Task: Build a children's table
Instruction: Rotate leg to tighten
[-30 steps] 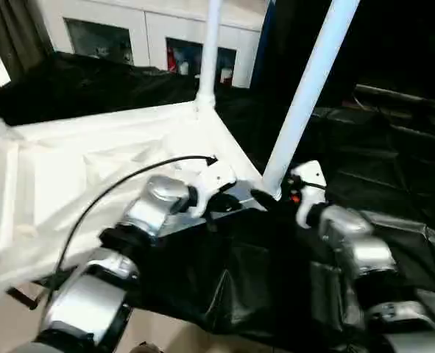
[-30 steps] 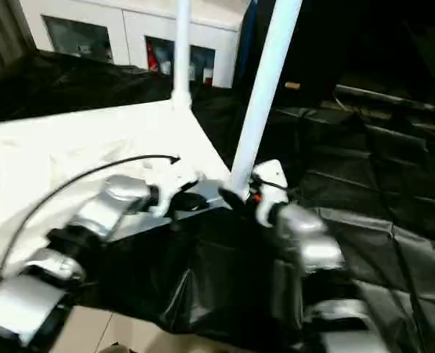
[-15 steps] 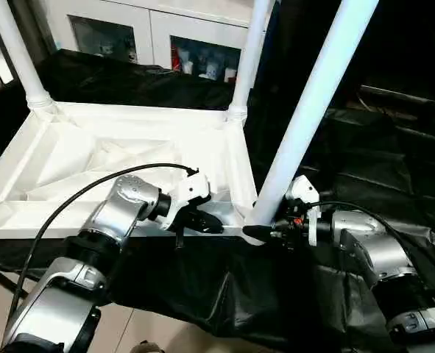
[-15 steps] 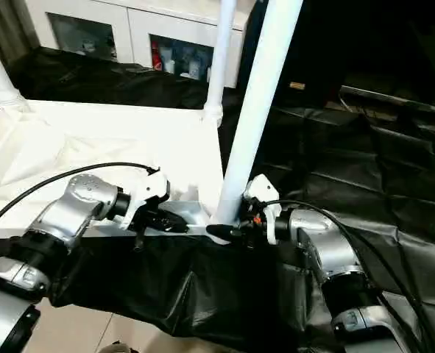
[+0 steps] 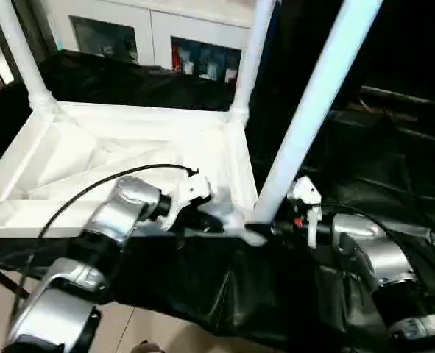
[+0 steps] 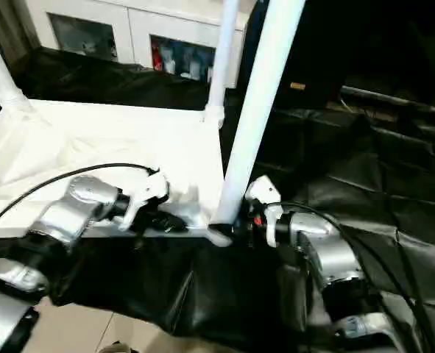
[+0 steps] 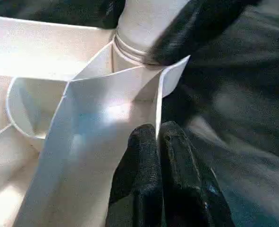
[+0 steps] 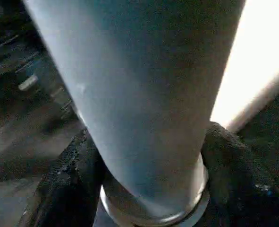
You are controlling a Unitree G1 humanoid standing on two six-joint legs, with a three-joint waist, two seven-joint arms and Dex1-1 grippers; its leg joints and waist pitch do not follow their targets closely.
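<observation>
White table top and legs; black drape; black fingers.

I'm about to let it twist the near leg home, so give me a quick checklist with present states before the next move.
1. Right end effector around the near leg at its base, a finger on each side: ok.
2. Left end effector shut on the tabletop wall beside that corner: ok.
3. Near leg upright in its socket: ok.
4. Leg fully seated: cannot tell.
5. Two far legs standing in their sockets: ok.
</observation>
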